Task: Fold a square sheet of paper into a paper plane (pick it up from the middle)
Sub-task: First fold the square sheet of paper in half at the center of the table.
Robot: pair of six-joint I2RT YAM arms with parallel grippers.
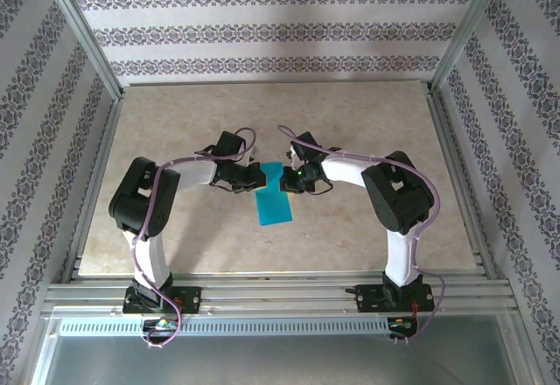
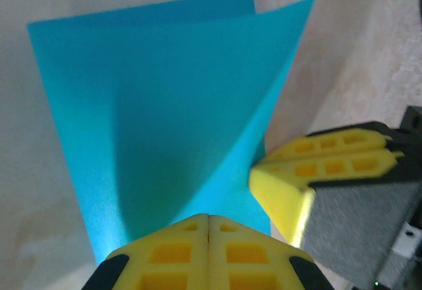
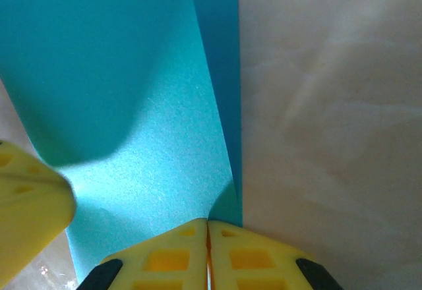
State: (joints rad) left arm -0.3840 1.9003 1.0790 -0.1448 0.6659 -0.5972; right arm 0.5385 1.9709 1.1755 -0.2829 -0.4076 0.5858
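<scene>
Though walls [image 1: 262, 31] patterned, tabletop [image 1: 367, 236] marbled beige.

A robotics lab test cell: aluminium frame [image 1: 280, 296], patterned wall panels [image 1: 262, 26], marble-look table [image 1: 367, 122] enclosed between them.

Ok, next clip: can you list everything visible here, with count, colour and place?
square sheet of paper: one, teal-blue, folded over on itself, at the table's centre between the two end effectors
table: one, beige marbled top, under everything
walls: three, white with grey floral stripes, at the left, far and right sides
frame: one, silver metal rails, along the near edge and up the corners
left arm: one, white and black, reaching in from the near left
right arm: one, white and black, reaching in from the near right
left end effector: one, yellow fingers, shut on the paper
right end effector: one, yellow fingers, shut on the paper
</scene>
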